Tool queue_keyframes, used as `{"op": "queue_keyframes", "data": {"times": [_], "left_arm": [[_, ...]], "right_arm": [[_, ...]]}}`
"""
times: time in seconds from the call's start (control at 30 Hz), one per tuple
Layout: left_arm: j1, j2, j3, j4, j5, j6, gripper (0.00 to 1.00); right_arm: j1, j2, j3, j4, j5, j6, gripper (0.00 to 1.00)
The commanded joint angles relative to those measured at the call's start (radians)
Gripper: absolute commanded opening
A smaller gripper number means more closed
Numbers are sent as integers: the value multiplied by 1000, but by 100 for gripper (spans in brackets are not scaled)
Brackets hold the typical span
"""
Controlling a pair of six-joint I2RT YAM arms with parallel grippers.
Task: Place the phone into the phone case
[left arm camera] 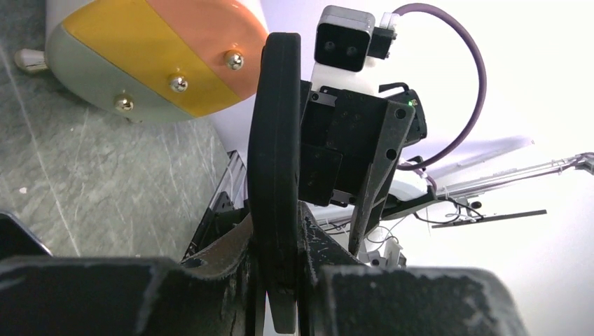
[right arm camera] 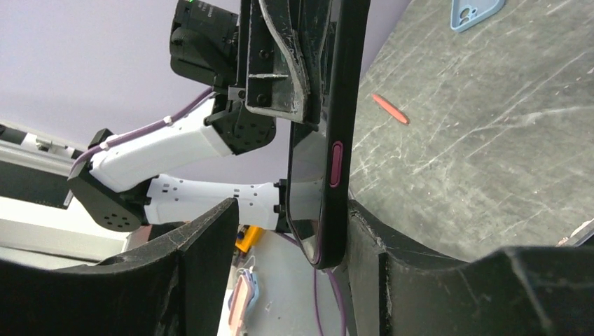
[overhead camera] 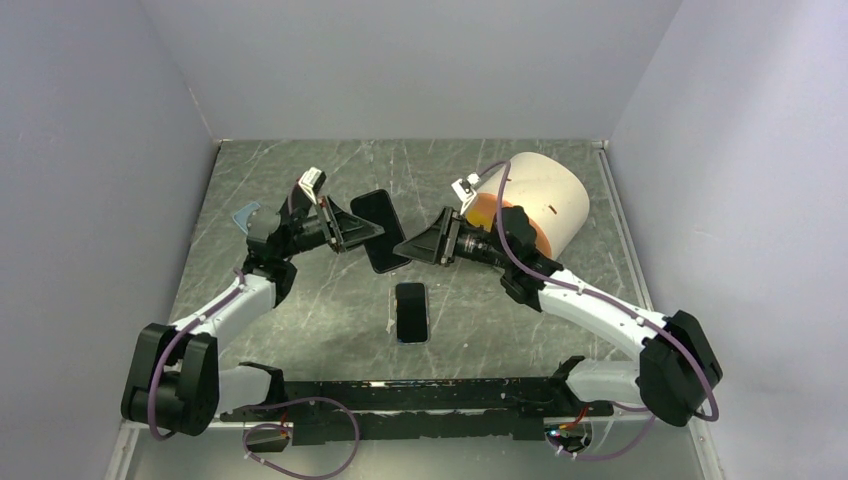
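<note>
My left gripper is shut on a black phone case and holds it flat above the table's middle. In the left wrist view the case is seen edge-on between my left gripper's fingers. In the right wrist view the case has a magenta side button and a glossy dark face. My right gripper is open, its jaws either side of the case's near end, one finger close against its back. In the top view my right gripper sits beside the case. A black phone lies flat on the table below.
A large white drum with an orange and yellow end lies at the back right, close behind my right arm. A light blue case lies at the back left. A small red stick lies on the table. Walls close in on three sides.
</note>
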Motion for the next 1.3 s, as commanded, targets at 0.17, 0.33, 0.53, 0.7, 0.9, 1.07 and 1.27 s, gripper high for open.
{"op": "queue_keyframes", "data": {"times": [0.17, 0.33, 0.53, 0.7, 0.9, 1.07, 1.27], "left_arm": [[3, 7, 37, 136, -8, 4, 12], [3, -38, 36, 18, -30, 92, 12], [-2, -97, 93, -275, -44, 282, 10], [-41, -127, 201, -679, -122, 568, 7], [-55, -125, 201, -727, -140, 595, 9], [-55, -92, 231, -849, -169, 642, 7], [-55, -52, 286, -931, -122, 650, 7]], "right_arm": [[6, -26, 11, 64, -88, -7, 51], [5, -11, 16, 88, -102, 26, 47], [6, -3, 26, 33, -88, 36, 34], [5, -3, 17, 43, -63, 98, 12], [8, -9, 42, -26, -32, 61, 0], [10, -24, 65, -158, 17, 17, 0], [11, -54, 54, -228, 52, -19, 26]]}}
